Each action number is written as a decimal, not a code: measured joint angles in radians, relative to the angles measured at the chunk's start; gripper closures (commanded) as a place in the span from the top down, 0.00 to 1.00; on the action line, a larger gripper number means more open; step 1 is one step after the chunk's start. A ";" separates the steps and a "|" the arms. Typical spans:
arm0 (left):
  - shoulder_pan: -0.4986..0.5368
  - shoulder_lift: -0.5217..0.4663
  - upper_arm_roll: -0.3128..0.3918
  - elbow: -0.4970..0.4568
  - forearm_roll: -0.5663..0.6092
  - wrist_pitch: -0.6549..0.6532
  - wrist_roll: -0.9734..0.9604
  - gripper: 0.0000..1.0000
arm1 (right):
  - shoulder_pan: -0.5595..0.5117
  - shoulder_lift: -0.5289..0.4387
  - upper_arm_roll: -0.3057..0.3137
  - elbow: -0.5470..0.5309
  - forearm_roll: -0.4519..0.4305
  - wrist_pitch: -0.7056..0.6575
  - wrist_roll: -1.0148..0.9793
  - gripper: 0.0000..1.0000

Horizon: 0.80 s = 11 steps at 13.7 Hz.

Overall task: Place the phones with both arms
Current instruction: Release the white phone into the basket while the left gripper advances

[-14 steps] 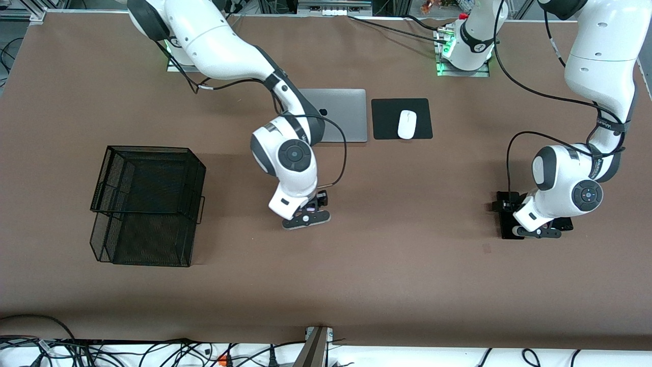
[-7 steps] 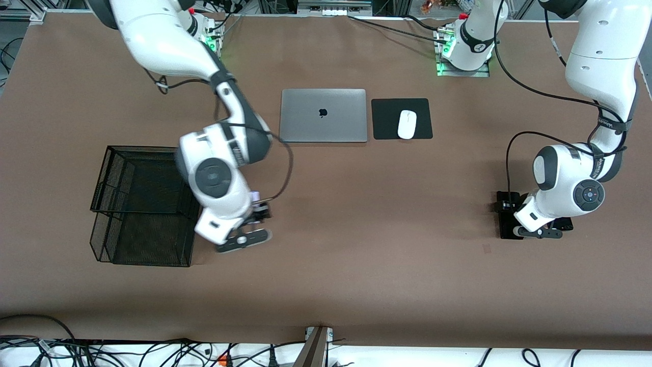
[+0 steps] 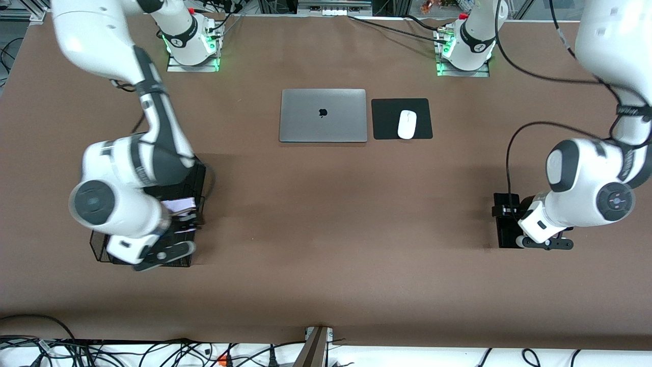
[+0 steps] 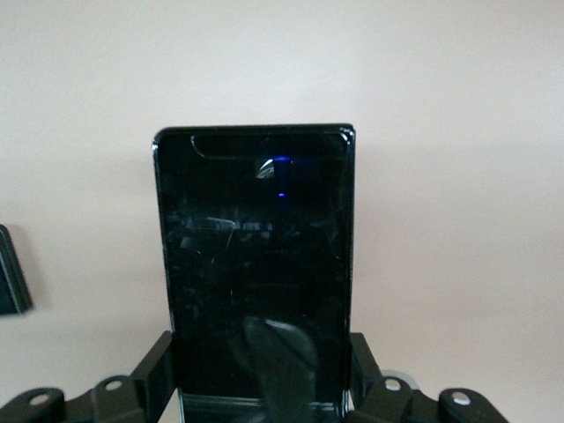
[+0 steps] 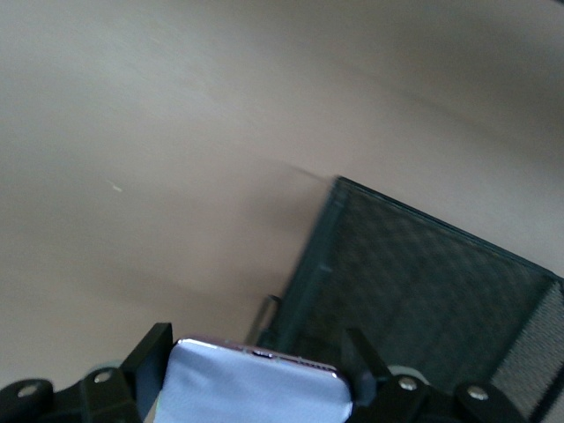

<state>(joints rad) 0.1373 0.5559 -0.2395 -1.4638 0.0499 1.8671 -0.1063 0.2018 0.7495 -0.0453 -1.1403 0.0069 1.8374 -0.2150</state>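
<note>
We see the right pincer point(image 3: 178, 224) up over the black mesh basket point(image 3: 147, 176) that stands toward the right arm's end of the worktop point(image 3: 326, 244). Its fingers are clamped on the pale white-lavender phone point(image 3: 179, 205); in the right wrist view that phone point(image 5: 256, 388) sits between the two black fingers point(image 5: 145, 366), with the basket's dark mesh wall point(image 5: 414, 282) below it.

The left pincer point(image 3: 512, 224) is toward the left arm's end of the worktop, closed on the long black phone point(image 3: 504, 224). In the left wrist view the slab point(image 4: 256, 273) stands out from between the finger pads point(image 4: 159, 370), its glass face scratched and catching a blue glint. From the front view we think the phone is lifted well clear of the worktop, though the wrist hides its underside. At the edge of the left wrist view a small dark thing point(image 4: 11, 282) lies on the worktop; it may be another phone.

A closed silver laptop point(image 3: 323, 115) and a white mouse point(image 3: 407, 124) on a black mouse pad point(image 3: 387, 120) lie side by side, nearer the bases.
</note>
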 measured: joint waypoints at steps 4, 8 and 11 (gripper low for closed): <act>-0.112 -0.005 -0.141 0.081 -0.001 -0.049 -0.334 0.00 | -0.108 -0.044 -0.007 -0.075 0.001 0.010 -0.140 0.00; -0.343 0.096 -0.139 0.147 -0.002 0.088 -0.574 0.00 | -0.227 -0.031 -0.010 -0.115 0.001 0.116 -0.247 0.00; -0.486 0.186 -0.113 0.162 -0.001 0.259 -0.679 0.00 | -0.264 -0.001 -0.008 -0.123 0.004 0.188 -0.276 0.00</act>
<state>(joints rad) -0.3489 0.7418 -0.3529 -1.3020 0.0486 2.1264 -0.7855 -0.0624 0.7484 -0.0535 -1.2629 0.0113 2.0257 -0.4910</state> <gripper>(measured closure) 0.203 0.159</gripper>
